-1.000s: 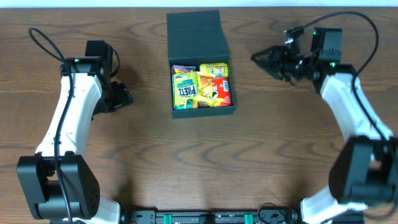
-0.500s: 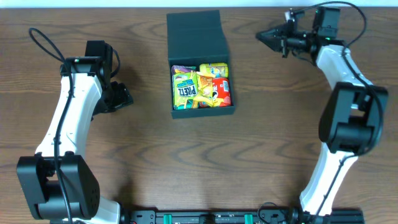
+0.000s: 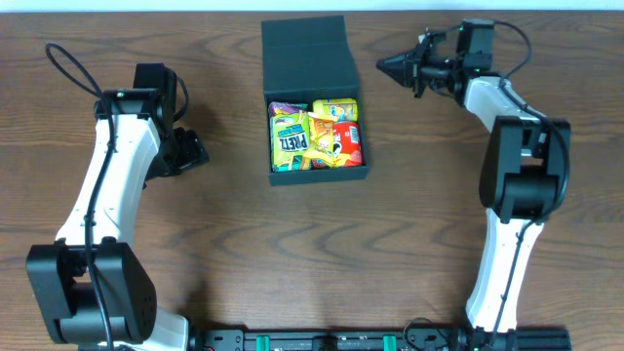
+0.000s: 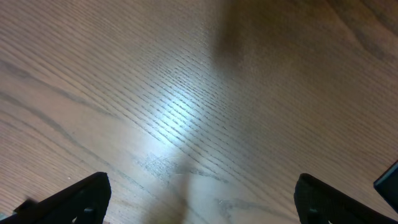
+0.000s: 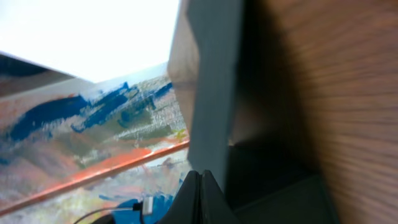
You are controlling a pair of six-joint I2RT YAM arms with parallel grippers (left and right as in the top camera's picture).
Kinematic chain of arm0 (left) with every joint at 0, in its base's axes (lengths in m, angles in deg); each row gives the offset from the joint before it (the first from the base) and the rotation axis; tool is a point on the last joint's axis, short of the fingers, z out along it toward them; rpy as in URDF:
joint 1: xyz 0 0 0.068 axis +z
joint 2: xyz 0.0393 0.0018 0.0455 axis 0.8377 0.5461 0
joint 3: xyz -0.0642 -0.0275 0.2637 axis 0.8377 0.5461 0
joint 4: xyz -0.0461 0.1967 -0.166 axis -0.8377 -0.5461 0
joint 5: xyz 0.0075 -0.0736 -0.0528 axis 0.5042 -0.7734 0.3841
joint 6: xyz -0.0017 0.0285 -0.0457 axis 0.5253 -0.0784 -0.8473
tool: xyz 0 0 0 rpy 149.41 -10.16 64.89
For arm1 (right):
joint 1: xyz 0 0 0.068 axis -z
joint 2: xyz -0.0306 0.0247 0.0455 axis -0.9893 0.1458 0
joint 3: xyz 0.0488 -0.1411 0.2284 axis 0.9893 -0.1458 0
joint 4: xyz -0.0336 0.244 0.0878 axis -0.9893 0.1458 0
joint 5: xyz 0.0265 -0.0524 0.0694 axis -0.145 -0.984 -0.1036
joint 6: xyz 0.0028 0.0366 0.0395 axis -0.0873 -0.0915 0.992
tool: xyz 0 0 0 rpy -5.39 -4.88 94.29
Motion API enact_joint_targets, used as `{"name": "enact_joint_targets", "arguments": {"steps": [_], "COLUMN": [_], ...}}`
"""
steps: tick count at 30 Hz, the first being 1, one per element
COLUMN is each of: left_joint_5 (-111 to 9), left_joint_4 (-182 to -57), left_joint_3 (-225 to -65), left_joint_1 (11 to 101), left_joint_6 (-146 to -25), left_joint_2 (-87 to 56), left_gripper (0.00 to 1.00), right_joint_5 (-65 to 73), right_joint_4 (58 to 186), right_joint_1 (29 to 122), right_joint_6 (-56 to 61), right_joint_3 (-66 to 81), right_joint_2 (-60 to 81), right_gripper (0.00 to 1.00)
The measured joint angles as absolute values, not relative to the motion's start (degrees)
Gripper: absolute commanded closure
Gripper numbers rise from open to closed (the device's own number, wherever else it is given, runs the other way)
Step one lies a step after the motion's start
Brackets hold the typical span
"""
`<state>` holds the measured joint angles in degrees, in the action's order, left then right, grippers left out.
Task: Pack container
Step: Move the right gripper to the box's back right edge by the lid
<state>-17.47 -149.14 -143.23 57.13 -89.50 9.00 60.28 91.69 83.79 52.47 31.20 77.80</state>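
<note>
The container [image 3: 318, 175] is a dark teal-black square box at the table's back middle. Its flap lid [image 3: 305, 57] stands open behind it. Inside lie several snack packets: a green one [image 3: 289, 137], a yellow one [image 3: 334, 109] and a red one [image 3: 348, 142]. My right gripper [image 3: 383, 65] is shut and empty, pointing left, just right of the lid's edge. The right wrist view shows its closed tips [image 5: 200, 180] near the lid's edge [image 5: 211, 81]. My left gripper [image 3: 193, 151] is open and empty over bare wood, left of the box; its fingertips show in the left wrist view [image 4: 199, 198].
The wooden table's [image 3: 322, 253] far edge runs just behind the box and the right gripper. A black cable [image 3: 68, 68] loops off the left arm at the back left.
My right gripper has swung left and toward the table's back edge, from right of the box to close beside the open lid. The left arm has not moved.
</note>
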Motion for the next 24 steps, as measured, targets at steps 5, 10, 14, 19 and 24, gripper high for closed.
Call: {"name": "enact_joint_targets", "arguments": {"steps": [5,10,14,19,24], "left_joint_5": [-17.45,-17.47,-17.47,-17.47,-17.45], "left_joint_4": [-149.14,-149.12,-149.12,-149.14,-149.14], "left_joint_3": [-143.23,-143.23,-143.21,-143.21,-143.23], "left_joint_1": [57.13,57.13,57.13,57.13,57.13], "left_joint_6": [-89.5,-89.5,-89.5,-89.5,-89.5], "left_joint_2": [9.0,9.0,9.0,9.0,9.0], "left_gripper": [0.05,0.05,0.05,0.05,0.05], "right_joint_5": [59.25,58.59,57.28,56.47,55.53], "right_joint_4": [91.6,89.61,86.51,83.36,80.87], "right_joint_1": [82.79,81.98,80.93,79.38,77.69], "right_joint_6": [53.47,53.54,54.02,54.59,55.61], "right_joint_3": [31.22,31.33,31.41,31.5,31.92], "right_joint_2": [81.19,83.9,84.53,85.45,86.0], "right_gripper": [0.98,0.99,0.99,0.98,0.99]}}
